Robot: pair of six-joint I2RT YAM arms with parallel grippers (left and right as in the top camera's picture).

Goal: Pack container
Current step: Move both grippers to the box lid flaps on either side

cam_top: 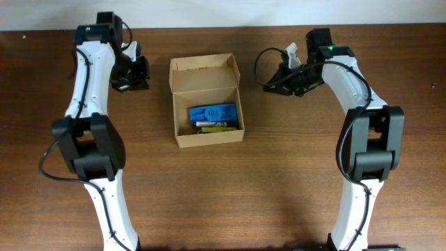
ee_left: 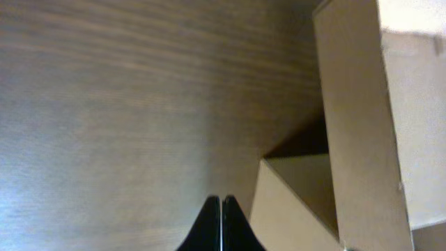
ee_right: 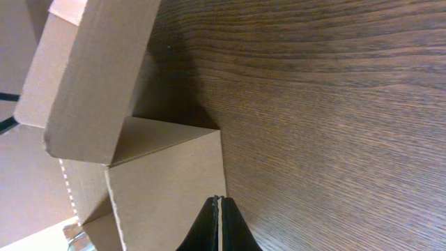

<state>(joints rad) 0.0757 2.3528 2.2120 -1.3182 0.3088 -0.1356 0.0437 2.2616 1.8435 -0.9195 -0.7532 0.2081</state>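
The container (cam_top: 182, 80), a tan cardboard box, stands open in the middle of the table with its flap lid raised at the back. Inside lie a small blue plastic case (cam_top: 212, 112) and a dark yellowish item (cam_top: 217, 126). My left gripper (cam_top: 143, 72) is shut and empty, just left of the box's back corner; the box wall shows in the left wrist view (ee_left: 355, 125). My right gripper (cam_top: 268, 86) is shut and empty, just right of the box; its tips (ee_right: 221, 201) sit by the box's side wall (ee_right: 167, 181).
The brown wooden table (cam_top: 293, 174) surrounds the box. Both arm bases reach in from the front edge, left (cam_top: 104, 209) and right (cam_top: 355, 209). Cables loop near the right wrist (cam_top: 261, 59).
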